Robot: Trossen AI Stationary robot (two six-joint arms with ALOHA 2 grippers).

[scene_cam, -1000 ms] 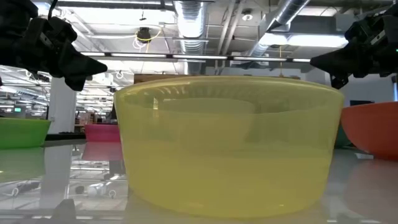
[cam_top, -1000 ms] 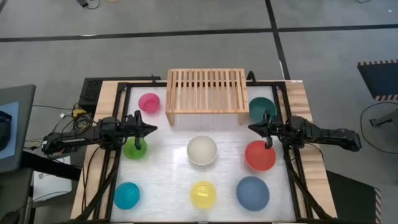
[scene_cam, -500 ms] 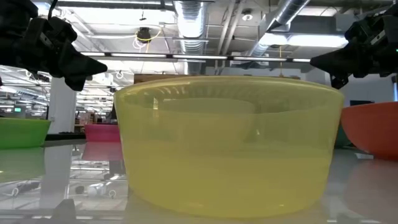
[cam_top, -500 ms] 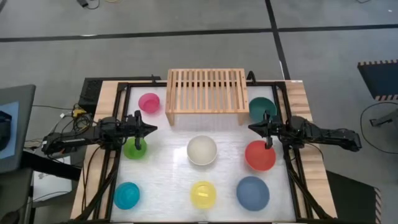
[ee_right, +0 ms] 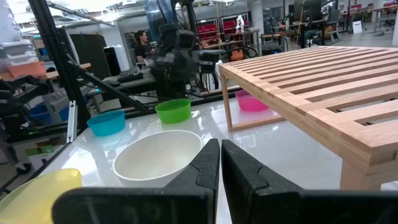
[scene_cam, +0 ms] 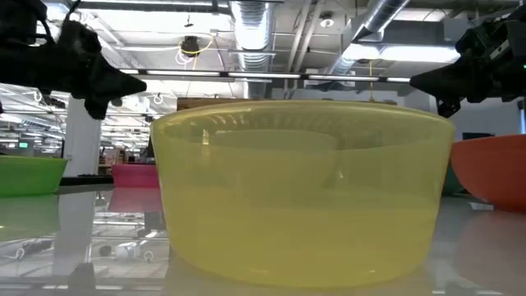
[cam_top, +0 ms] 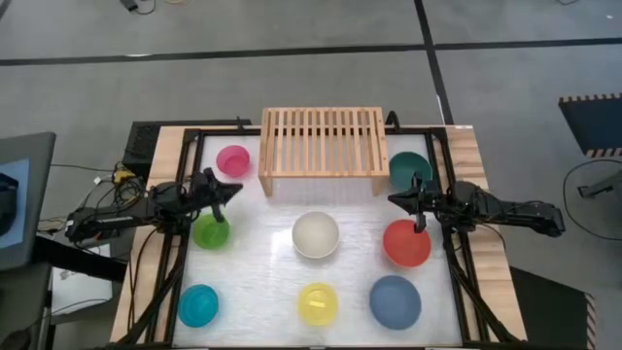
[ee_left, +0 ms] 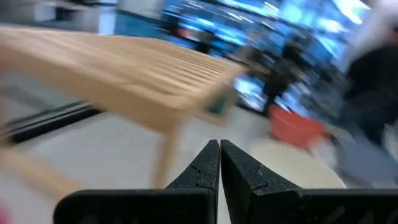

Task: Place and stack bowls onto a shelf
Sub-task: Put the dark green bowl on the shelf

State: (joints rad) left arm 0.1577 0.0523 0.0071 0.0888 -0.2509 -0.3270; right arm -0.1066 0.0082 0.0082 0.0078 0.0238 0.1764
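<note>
On the white table (cam_top: 262, 292), eight bowls sit spread out and none is on the shelf (cam_top: 321, 142) yet — its slatted top is bare at the back edge. The pink bowl (cam_top: 233, 159) lies just beside the shelf's left leg and the dark green bowl (cam_top: 409, 167) just beside its right leg; the lime bowl (cam_top: 210, 231), white bowl (cam_top: 316, 234) and red bowl (cam_top: 406, 243) form a middle row, with the cyan bowl (cam_top: 198, 305), yellow bowl (cam_top: 318, 303) and grey-blue bowl (cam_top: 395, 301) nearest the front. The left gripper (cam_top: 231, 191) hangs between the pink and lime bowls, fingers pressed together and holding nothing, its wrist picture smeared as if in motion. The right gripper (cam_top: 397, 198) hovers between the dark green and red bowls, likewise clenched and empty. My worry is the closed fingers — if either comes down on a rim without spreading first, it would likely knock the light plastic bowl sliding or tip it. The pink and dark green bowls sit so close to the legs that a nudge could wedge them against the wood. A careless stack on the slats might also sit crooked and slip off.
</note>
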